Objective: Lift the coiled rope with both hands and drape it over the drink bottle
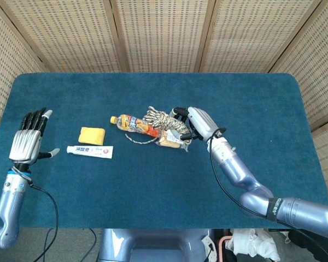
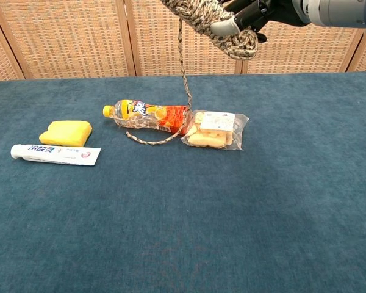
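Observation:
The drink bottle (image 1: pixel 132 123) (image 2: pixel 147 116) lies on its side on the blue table, orange label up. My right hand (image 1: pixel 200 123) (image 2: pixel 256 12) grips the coiled rope (image 1: pixel 159 118) (image 2: pixel 208 19) and holds it in the air above the bottle's base end. A loose rope tail (image 2: pixel 183 67) hangs straight down from the coil and curls on the cloth in front of the bottle (image 2: pixel 151 140). My left hand (image 1: pixel 28 136) is far off at the table's left edge, fingers spread, holding nothing; the chest view does not show it.
A clear snack packet (image 1: pixel 172 139) (image 2: pixel 216 129) lies touching the bottle's base. A yellow sponge (image 1: pixel 92 135) (image 2: pixel 66 132) and a toothpaste tube (image 1: pixel 89 151) (image 2: pixel 55 154) lie left of the bottle. Wicker screens stand behind the table (image 1: pixel 262 180).

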{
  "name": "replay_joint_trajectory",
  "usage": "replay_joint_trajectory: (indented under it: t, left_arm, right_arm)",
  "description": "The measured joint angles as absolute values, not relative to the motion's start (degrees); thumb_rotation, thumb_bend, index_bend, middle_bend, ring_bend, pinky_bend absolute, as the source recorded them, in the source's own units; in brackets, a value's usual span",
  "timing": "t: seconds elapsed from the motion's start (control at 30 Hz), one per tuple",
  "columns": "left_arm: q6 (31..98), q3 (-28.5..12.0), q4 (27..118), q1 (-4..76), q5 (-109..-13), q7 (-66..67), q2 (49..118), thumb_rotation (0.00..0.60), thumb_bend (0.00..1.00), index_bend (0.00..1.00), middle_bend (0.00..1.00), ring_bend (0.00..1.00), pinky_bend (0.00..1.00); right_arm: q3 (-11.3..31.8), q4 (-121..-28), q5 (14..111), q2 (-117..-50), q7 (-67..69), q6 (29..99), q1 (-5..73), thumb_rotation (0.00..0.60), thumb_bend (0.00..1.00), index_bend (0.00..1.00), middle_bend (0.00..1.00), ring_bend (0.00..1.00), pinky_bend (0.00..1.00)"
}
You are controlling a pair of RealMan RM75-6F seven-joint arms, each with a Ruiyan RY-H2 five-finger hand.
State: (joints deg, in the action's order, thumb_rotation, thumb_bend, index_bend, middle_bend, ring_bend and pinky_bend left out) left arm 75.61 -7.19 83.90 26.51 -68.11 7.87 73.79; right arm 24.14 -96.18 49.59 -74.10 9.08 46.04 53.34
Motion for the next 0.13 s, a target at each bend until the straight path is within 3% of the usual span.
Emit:
replay_joint_trajectory:
  t: [0.13]
  left_arm:
    - [79.8,-7.6,95.2,22.1,-62.1,18.1,68.7,0.600,0.00,0.00,0.00,0.00,0.00]
  right_arm:
    - [24.1,-96.8,50.0,-74.2,9.2,46.6,53.1,0.600,0.83,0.68,0.75,0.60,0.81]
